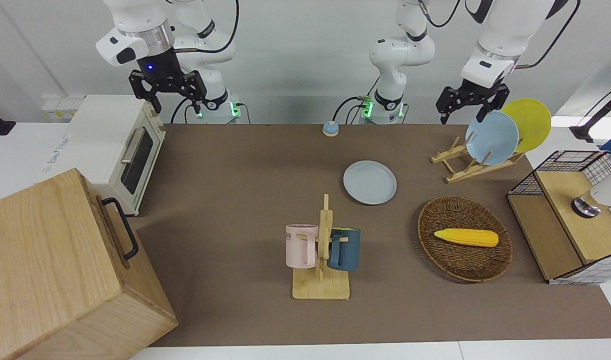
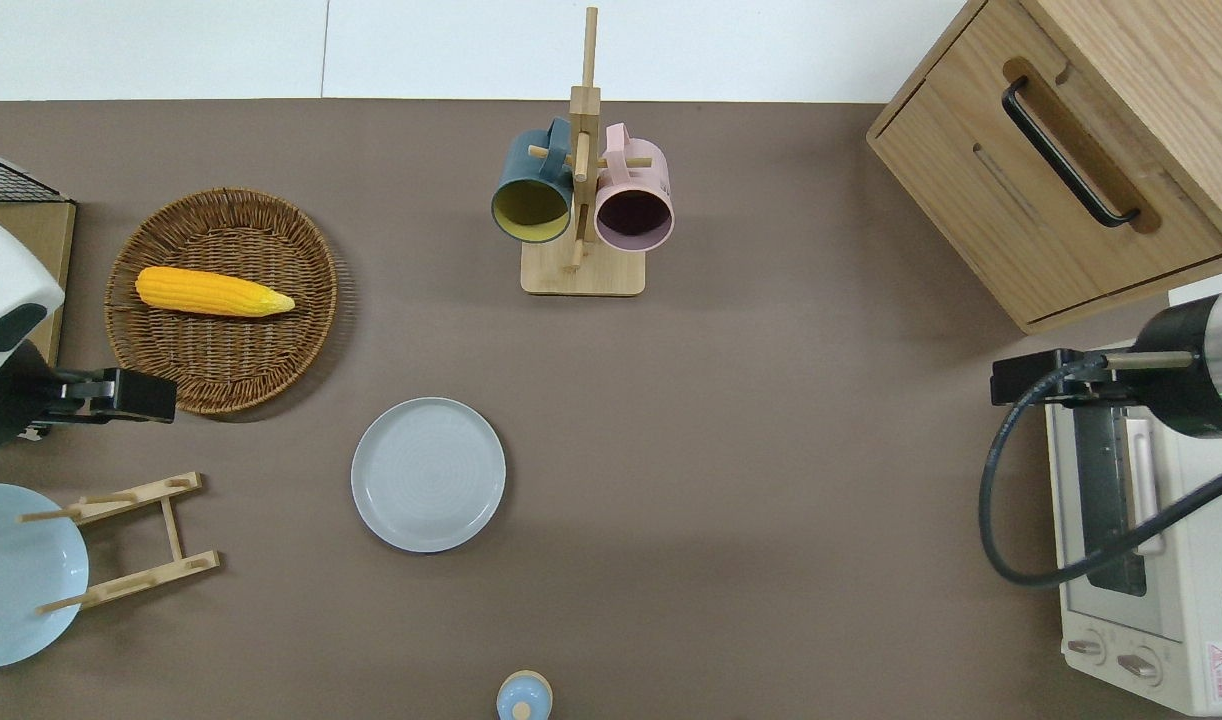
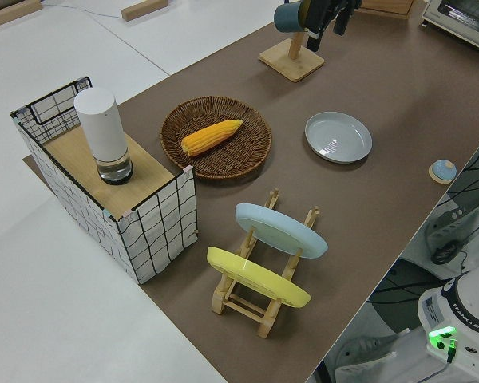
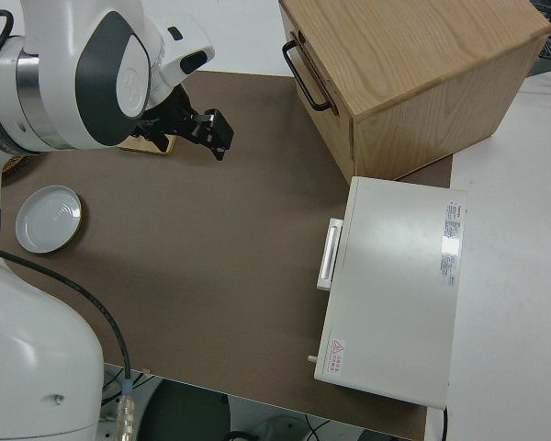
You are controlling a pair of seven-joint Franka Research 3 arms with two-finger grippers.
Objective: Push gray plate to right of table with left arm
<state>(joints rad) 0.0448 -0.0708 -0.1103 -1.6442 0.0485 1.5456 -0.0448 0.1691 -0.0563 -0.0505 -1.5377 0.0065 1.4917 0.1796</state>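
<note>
The gray plate (image 1: 370, 182) (image 2: 428, 474) (image 3: 338, 136) (image 4: 48, 219) lies flat on the brown table (image 1: 235, 165) (image 2: 771, 450), about midway along it and nothing touches it. My left gripper (image 1: 461, 116) (image 2: 121, 395) hangs open and empty in the air. In the overhead view it is over the bare strip between the wicker basket and the wooden dish rack, well apart from the plate toward the left arm's end. The right arm is parked, its gripper (image 1: 176, 102) (image 4: 211, 133) open and empty.
A wicker basket (image 2: 301, 330) holds a corn cob (image 2: 211, 291). The dish rack (image 1: 468, 167) carries a sky-blue plate (image 1: 491, 137) and a yellow plate (image 1: 533, 122). A mug tree (image 2: 581, 200), a wooden cabinet (image 2: 1061, 160), a toaster oven (image 1: 115, 145), a wire crate (image 1: 560, 215) and a small blue knob (image 2: 523, 697) also stand on the table.
</note>
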